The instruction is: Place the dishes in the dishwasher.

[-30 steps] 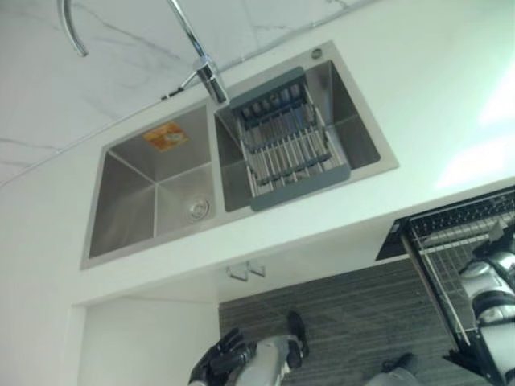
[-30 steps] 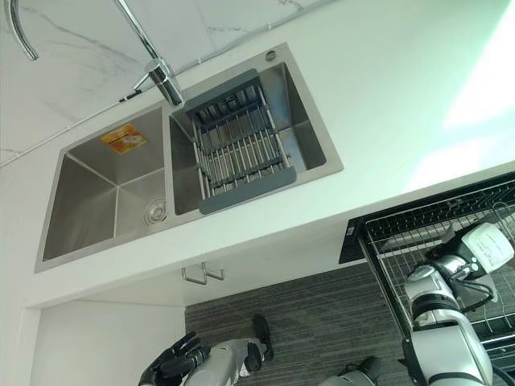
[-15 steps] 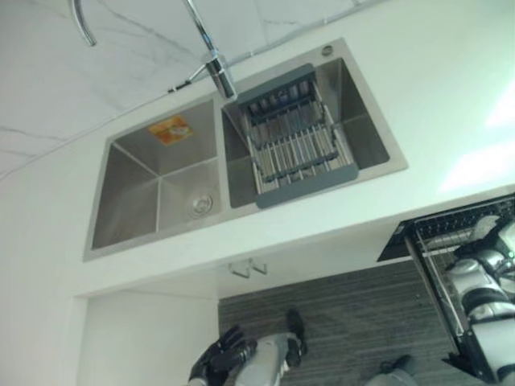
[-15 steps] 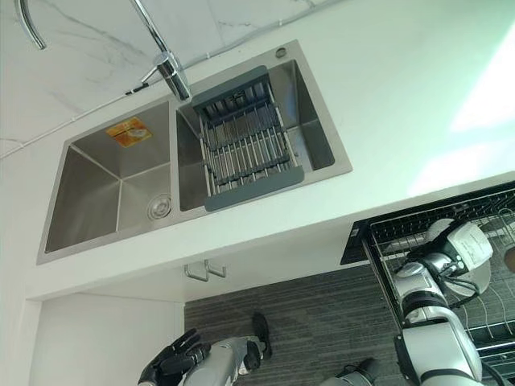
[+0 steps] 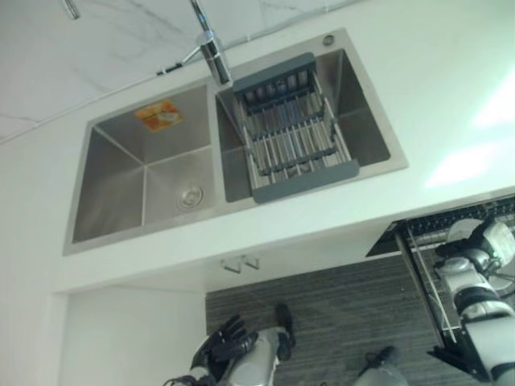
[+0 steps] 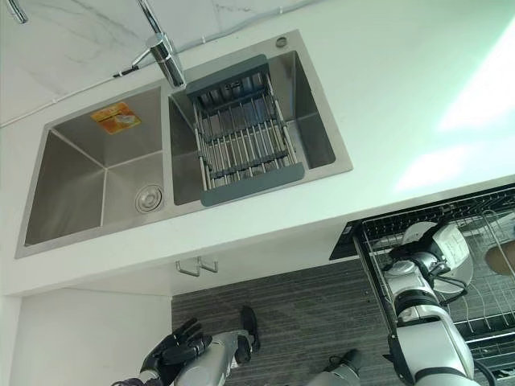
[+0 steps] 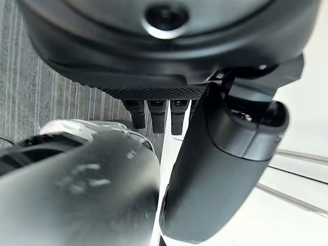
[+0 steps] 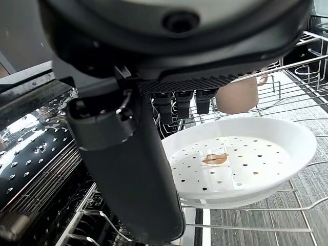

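My right hand (image 8: 128, 169) is open just above a white plate (image 8: 241, 164), not holding it. The plate has a brown smear in its middle and rests almost level on the wires of the pulled-out dishwasher rack (image 6: 378, 233), at the rack's left end. In the right eye view the plate (image 6: 460, 251) shows past the right hand (image 6: 426, 251). A beige cup (image 8: 236, 95) stands in the rack just beyond the plate. My left hand (image 6: 173, 350) hangs low over the floor, open, holding nothing.
A double steel sink (image 6: 96, 185) is set in the white counter (image 6: 402, 96), with a grey wire drainer (image 6: 241, 133) across its right basin and a tap (image 6: 161, 52) behind. Two hooks (image 6: 197, 265) hang under the counter's edge. Grey striped floor (image 6: 306, 322) lies below.
My right hand has opened and moved leftward over the rack. The camera has shifted a little, so the sink sits differently in the picture. The left hand has stayed low.
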You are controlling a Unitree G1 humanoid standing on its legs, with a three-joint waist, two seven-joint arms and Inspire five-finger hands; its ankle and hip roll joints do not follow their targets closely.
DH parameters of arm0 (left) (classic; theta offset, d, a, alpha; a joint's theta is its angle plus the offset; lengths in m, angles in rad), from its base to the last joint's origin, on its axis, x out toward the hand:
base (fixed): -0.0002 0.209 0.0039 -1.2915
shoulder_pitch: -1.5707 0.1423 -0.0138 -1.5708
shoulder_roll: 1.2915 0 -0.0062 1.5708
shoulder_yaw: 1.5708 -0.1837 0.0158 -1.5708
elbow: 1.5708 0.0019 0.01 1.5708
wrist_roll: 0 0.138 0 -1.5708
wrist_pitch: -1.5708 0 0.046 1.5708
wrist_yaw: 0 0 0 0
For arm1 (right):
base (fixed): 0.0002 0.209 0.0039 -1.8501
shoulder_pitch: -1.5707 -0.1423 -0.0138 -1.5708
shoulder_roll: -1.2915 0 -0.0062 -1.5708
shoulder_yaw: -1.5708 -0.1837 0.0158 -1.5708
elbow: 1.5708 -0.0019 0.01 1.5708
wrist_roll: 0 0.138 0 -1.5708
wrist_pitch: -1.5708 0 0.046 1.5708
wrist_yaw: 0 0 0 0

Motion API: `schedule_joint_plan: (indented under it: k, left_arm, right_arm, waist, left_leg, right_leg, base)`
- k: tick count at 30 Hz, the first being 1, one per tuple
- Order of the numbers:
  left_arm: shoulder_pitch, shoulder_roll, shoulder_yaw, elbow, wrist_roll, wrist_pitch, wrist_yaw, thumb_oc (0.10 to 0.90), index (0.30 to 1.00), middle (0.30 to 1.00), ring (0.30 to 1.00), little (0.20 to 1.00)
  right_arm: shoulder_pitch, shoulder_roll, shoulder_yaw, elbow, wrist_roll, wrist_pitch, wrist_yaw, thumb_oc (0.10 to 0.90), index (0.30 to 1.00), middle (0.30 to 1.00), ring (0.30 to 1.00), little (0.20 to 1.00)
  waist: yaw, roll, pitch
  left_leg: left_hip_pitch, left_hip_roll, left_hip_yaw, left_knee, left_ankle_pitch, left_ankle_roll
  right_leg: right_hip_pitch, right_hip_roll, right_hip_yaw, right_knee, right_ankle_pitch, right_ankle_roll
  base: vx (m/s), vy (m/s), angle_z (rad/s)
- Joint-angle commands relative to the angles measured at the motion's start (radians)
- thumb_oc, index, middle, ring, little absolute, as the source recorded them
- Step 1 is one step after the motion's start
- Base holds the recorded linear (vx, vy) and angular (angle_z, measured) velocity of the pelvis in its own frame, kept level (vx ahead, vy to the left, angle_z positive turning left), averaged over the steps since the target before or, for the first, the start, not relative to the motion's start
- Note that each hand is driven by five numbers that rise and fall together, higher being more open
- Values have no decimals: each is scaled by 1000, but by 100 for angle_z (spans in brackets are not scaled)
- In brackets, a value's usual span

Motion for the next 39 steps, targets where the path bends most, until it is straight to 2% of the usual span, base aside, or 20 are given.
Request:
schedule_joint_plan:
  k: [1, 4, 13, 15, 18, 20, 24, 27, 29, 32, 33, 34, 35, 36, 39]
  left_arm:
    - [12, 26, -1, -36, -38, -24, 5, 800, 900, 900, 900, 900]
    - [6, 31, 9, -56, -38, -10, 27, 800, 900, 900, 900, 900]
    - [12, 42, 42, -72, -22, 4, 54, 800, 900, 900, 900, 900]
    - [21, 45, 57, -83, -6, 3, 63, 800, 900, 900, 900, 900]
    - [35, 48, 72, -106, 21, 7, 78, 800, 900, 900, 900, 900]
    - [41, 43, 80, -117, 25, 12, 94, 800, 900, 900, 900, 900]
    - [48, 16, 97, -105, 48, 1, 136, 800, 900, 900, 900, 900]
    - [47, -9, 121, -68, 52, -3, 161, 800, 900, 900, 900, 900]
    - [46, -26, 135, -38, 63, -5, 169, 800, 900, 900, 900, 900]
    - [44, -37, 144, -9, 75, -15, 171, 800, 900, 900, 900, 900]
    - [47, -42, 152, -11, 73, -14, 179, 800, 900, 900, 900, 900]
    - [47, -42, 152, -11, 73, -14, 179, 800, 900, 900, 900, 900]
    - [66, -45, 170, -21, 91, -19, 195, 800, 900, 900, 900, 900]
    - [69, -43, 163, -22, 125, -17, 223, 800, 900, 900, 900, 900]
    - [62, -38, 147, -5, 127, -20, 254, 800, 900, 900, 900, 900]
  right_arm:
    - [-99, -61, 9, -60, 92, -62, 11, 800, 900, 900, 900, 900]
    - [-62, -50, -57, -95, 268, -72, 128, 800, 900, 900, 900, 900]
    - [-9, -74, -116, -169, 390, -27, 264, 800, 900, 900, 900, 900]
    - [37, -76, -136, -267, 452, 0, 249, 800, 900, 900, 900, 900]
    - [120, -60, -191, -428, 502, 7, 184, 800, 900, 900, 900, 900]
    - [177, -42, -240, -563, 495, -32, 116, 800, 900, 900, 900, 900]
    - [288, -2, -344, -863, 449, -62, 46, 800, 900, 900, 900, 900]
    - [371, 15, -409, -1001, 454, -85, 38, 800, 900, 900, 900, 900]
    - [432, 21, -451, -1058, 515, -96, 62, 800, 900, 900, 900, 900]
    - [483, 27, -492, -1094, 579, -105, 116, 800, 900, 900, 900, 900]
    - [510, 39, -514, -1118, 599, -111, 136, 800, 900, 900, 900, 900]
    - [510, 39, -514, -1118, 599, -111, 136, 800, 900, 900, 900, 900]
    - [522, 79, -503, -1153, 604, -120, 179, 800, 900, 900, 900, 900]
    - [529, 109, -477, -1186, 593, -153, 202, 800, 900, 900, 900, 900]
    - [525, 131, -458, -1226, 565, -201, 232, 800, 900, 900, 900, 900]
  waist:
    - [5, 11, -35]
    - [-16, -14, -40]
    - [-45, -51, -46]
    - [-62, -65, -46]
    - [-92, -83, -52]
    - [-116, -91, -56]
    - [-169, -98, -67]
    - [-202, -101, -79]
    - [-223, -102, -88]
    - [-231, -113, -95]
    - [-229, -137, -92]
    - [-229, -137, -92]
    - [-210, -149, -88]
    - [-209, -151, -90]
    - [-206, -152, -95]
  left_leg:
    - [93, 186, 51, 106, -163, -128]
    - [109, 192, 51, 106, -170, -128]
    - [135, 206, 63, 106, -173, -132]
    - [145, 214, 70, 106, -173, -135]
    - [161, 224, 72, 106, -176, -139]
    - [170, 232, 72, 106, -178, -145]
    - [184, 252, 84, 106, -178, -159]
    - [196, 263, 94, 106, -174, -168]
    - [210, 260, 94, 106, -134, -176]
    - [220, 224, 72, 106, -82, -180]
    - [200, 141, 54, 106, -108, -129]
    - [200, 141, 54, 106, -108, -129]
    - [163, 31, 3, 106, -220, -56]
    - [160, 20, -4, 106, -233, -35]
    - [148, 2, -51, 106, -252, -27]
  right_leg:
    - [-56, 17, 19, -11, -33, 2]
    - [-55, 35, 37, -11, -38, -3]
    - [-50, 63, 55, -11, -44, -12]
    - [-48, 73, 61, -11, -45, -14]
    - [-50, 90, 75, -11, -47, -17]
    - [-53, 108, 91, -11, -55, -22]
    - [-73, 146, 121, -11, -74, -40]
    - [-85, 179, 137, -11, -94, -62]
    - [-87, 219, 158, -11, -122, -87]
    - [-78, 254, 191, -11, -150, -103]
    - [-80, 255, 217, -11, -135, -112]
    - [-80, 255, 217, -11, -135, -112]
    - [-83, 269, 260, -11, -112, -84]
    - [-86, 283, 259, -11, -96, -79]
    - [-99, 305, 280, -11, -88, -69]
  base:
    - [14, -4, -15]
    - [19, -14, -17]
    - [20, -19, -7]
    - [39, -72, -9]
    - [63, -123, -16]
    - [40, -128, -29]
    - [-19, -152, -28]
    - [-33, -170, -19]
    - [22, -139, -16]
    - [63, -106, -29]
    - [17, -63, -47]
    - [120, -32, -26]
    - [214, 56, -80]
    - [240, 102, -117]
    - [67, 205, -131]
